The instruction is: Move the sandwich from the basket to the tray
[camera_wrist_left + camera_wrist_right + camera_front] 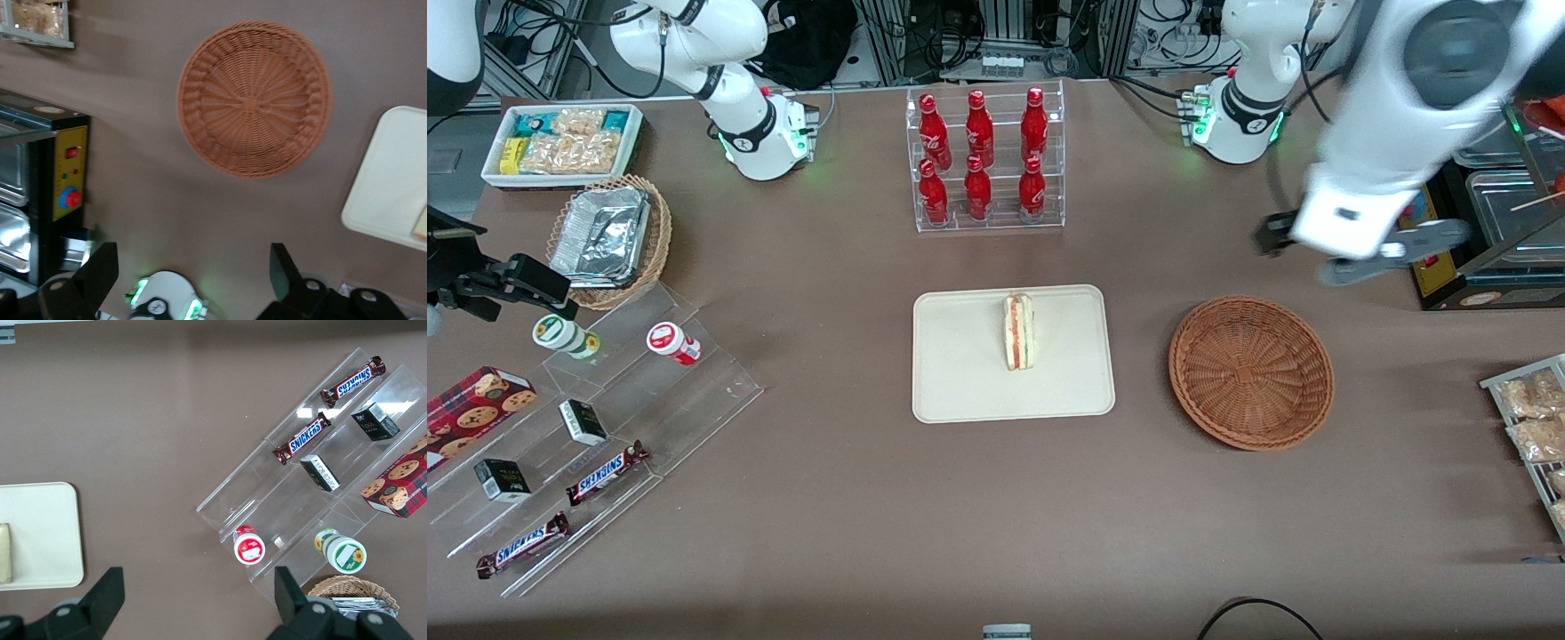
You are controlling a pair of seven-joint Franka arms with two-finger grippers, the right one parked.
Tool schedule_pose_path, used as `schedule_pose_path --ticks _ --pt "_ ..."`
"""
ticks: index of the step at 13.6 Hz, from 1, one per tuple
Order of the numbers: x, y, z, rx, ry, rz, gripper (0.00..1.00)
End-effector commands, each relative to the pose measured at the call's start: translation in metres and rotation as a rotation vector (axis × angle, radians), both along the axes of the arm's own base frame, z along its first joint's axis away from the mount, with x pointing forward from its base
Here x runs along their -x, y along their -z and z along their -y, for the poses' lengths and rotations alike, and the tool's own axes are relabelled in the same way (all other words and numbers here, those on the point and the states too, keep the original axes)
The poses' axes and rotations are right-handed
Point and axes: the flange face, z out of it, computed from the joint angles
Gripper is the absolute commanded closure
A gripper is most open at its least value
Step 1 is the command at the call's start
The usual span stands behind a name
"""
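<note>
You have the sandwich (1018, 332) standing on edge on the tray (960, 373), just right of the tray's middle in the front view, with bare cream surface all round it and its filling stripes facing the camera. The tray sits at the centre of the frame, its edges square to the tabletop (854, 533).

The basket (1251, 372) lies right of the tray, apart from it by a strip of brown tabletop, and holds nothing. In the left wrist view you see the basket (255, 99) whole, with a corner of the tray (393, 180) beside it.

Your hand (1352, 253) hangs at the upper right of the front view, above the tabletop and higher in the frame than the basket, close to the black appliance (1485, 258) at the table's edge. It is blurred there, but the left wrist view shows the fingers (287, 270) spread wide and holding nothing.

Open tabletop runs along the whole lower part of the front view below tray and basket. The bottle rack (984, 160) stands above the tray, well apart from it.
</note>
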Motion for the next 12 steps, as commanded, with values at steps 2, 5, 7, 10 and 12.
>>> schedule_pose_path --ticks 2,5,7,10,12 --pt "0.027 -0.023 -0.068 0.066 0.11 -0.064 0.0" --pt "0.031 -0.027 -0.091 0.136 0.195 -0.086 0.0" --pt "0.026 -0.031 -0.091 0.15 0.199 -0.067 0.0" --pt "0.01 -0.036 -0.07 0.162 0.248 -0.067 0.0" --pt "0.01 -0.037 -0.07 0.157 0.254 -0.067 0.0"
